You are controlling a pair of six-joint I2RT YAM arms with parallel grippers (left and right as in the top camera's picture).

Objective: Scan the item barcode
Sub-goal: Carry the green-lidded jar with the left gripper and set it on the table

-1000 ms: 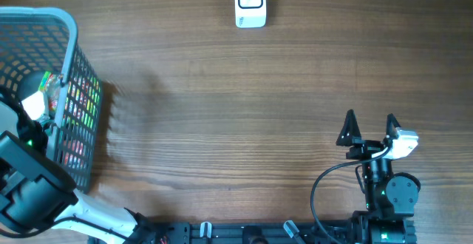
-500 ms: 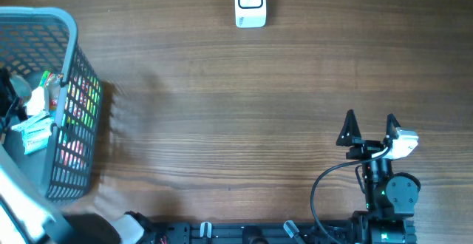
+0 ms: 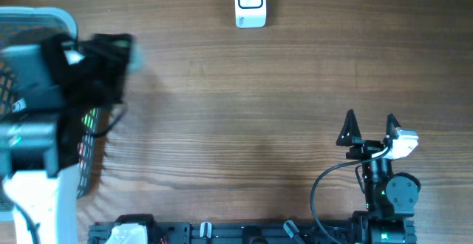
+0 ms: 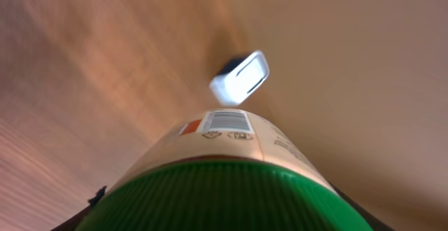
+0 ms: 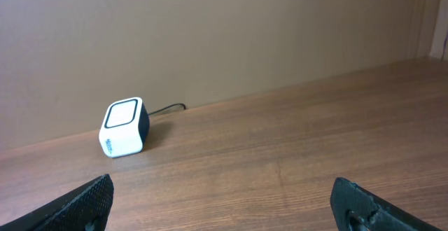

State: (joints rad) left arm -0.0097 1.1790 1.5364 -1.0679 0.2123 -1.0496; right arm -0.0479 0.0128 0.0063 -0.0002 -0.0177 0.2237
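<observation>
Bearing a barcode point(image 4: 227, 121), the green-lidded jar point(image 4: 224, 189) has unreadable small print

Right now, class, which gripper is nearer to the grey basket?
Left. The left gripper, holding the green-capped container, hangs at the basket's right side. The right gripper, open, sits far across the table.

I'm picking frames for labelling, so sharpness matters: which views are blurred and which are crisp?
Overhead: the left arm over the basket is smeared, while the scanner and right gripper are crisp. Left wrist: the table and scanner are streaked and soft; the barcode on the bottle shows only as soft bars. Right wrist: sharp throughout, evenly lit.
</observation>
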